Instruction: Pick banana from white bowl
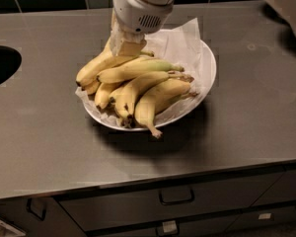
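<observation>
- The banana (101,67) lies on the 10 o'clock side of the pile in the white bowl (210,75). Its long axis runs from 8 o'clock to 2 o'clock, with the dark blunt tip toward 8 o'clock and the other end hidden under the end effector.
- The end effector (127,47) hangs from 12 o'clock, pointing steeply down below a white wrist housing (140,6), at the banana's upper end. Whether it is open or closed cannot be told.
- A greener-skinned banana (138,70) lies just beside it, stem toward 3 o'clock.
- Crumpled white paper (182,38) lines the bowl and rises at 1 o'clock.
- The bowl stands on a grey countertop (246,132), above drawers (177,196).
</observation>
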Robot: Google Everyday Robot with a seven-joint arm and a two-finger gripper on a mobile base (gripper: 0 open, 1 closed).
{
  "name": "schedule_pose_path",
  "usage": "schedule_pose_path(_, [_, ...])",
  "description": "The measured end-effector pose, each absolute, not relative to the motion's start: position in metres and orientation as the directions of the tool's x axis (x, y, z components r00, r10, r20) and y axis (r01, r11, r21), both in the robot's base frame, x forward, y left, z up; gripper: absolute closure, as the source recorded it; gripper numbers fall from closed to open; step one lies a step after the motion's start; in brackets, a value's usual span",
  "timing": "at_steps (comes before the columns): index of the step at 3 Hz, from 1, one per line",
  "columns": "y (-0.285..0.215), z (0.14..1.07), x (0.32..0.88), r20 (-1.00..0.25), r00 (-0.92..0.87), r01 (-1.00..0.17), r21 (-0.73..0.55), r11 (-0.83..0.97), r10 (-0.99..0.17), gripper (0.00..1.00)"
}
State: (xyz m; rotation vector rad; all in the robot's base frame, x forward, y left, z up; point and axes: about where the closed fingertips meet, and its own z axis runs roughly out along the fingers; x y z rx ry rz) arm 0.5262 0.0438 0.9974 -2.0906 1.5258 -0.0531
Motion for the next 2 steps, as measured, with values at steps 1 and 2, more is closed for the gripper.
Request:
schedule_pose_path(1, [0.0439,0.9976,0.5238,-0.278,0.357,-0.872,-0.442,-0.211,-0.892,0.72])
schedule_pose_path(2, [0.0390,0.9925,0.5244,-0.262,0.346,-0.885,-0.410,-0.220,-0.901,0.59])
